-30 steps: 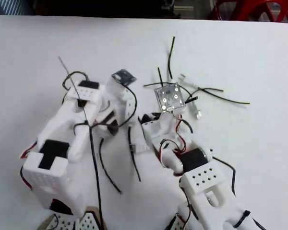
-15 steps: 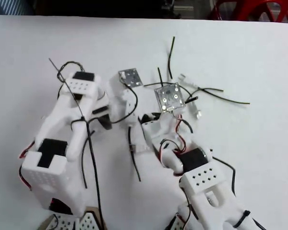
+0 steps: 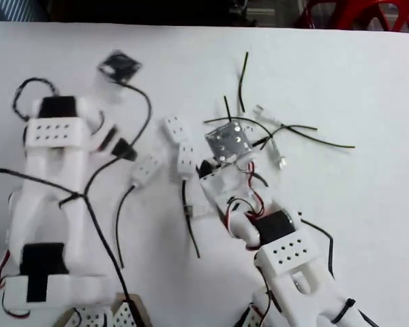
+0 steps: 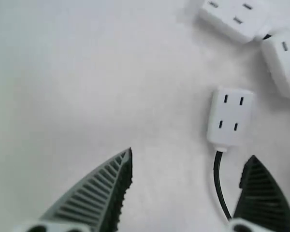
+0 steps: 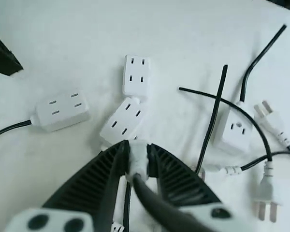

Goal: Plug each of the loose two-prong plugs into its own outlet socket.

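Three white two-slot outlet blocks lie mid-table: one point(image 3: 146, 169) with a black cord, and two point(image 3: 176, 128) point(image 3: 186, 158) close together. My left gripper point(image 3: 120, 146) point(image 4: 183, 193) is open and empty, just short of the corded outlet point(image 4: 230, 116). My right gripper point(image 3: 203, 168) point(image 5: 137, 164) is shut on a white plug point(image 5: 137, 162) whose black cord trails back. It hovers just short of the nearest outlet point(image 5: 122, 121), with another outlet point(image 5: 137, 75) beyond. Three loose white plugs point(image 3: 266, 112) point(image 3: 279, 160) lie to the right.
A white block with a three-hole socket point(image 5: 237, 128) sits among crossing black cords point(image 3: 313, 138) right of the outlets. A loose black cord point(image 3: 189, 228) runs toward the table's front. The far edge of the table point(image 3: 327, 68) is bare white surface.
My left arm has swung back to the left, away from the outlets, leaving the corded outlet lying uncovered. The right arm's wrist has turned slightly left, still holding its plug.
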`<state>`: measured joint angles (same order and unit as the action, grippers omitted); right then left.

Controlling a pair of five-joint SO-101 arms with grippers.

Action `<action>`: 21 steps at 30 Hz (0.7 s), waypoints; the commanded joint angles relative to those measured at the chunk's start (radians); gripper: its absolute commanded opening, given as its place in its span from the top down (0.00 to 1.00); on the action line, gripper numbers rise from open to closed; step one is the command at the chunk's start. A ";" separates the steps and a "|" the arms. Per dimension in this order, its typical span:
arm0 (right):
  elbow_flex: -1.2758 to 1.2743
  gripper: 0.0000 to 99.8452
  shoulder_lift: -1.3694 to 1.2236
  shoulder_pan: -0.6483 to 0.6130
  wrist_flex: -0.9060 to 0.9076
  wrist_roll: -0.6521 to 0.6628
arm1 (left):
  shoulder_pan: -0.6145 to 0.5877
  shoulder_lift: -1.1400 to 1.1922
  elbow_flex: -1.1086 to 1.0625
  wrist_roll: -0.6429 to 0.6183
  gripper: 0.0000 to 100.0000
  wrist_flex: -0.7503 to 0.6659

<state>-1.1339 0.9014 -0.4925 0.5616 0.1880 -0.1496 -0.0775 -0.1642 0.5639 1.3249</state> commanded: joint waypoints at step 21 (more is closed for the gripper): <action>0.729 0.98 -0.897 -0.242 -0.021 0.238 | -0.308 -0.717 -0.881 -0.400 0.70 -0.399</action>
<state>-0.4971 0.0376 -0.7258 0.5585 0.4166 -0.3997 -0.7557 -1.0065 0.2064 1.0088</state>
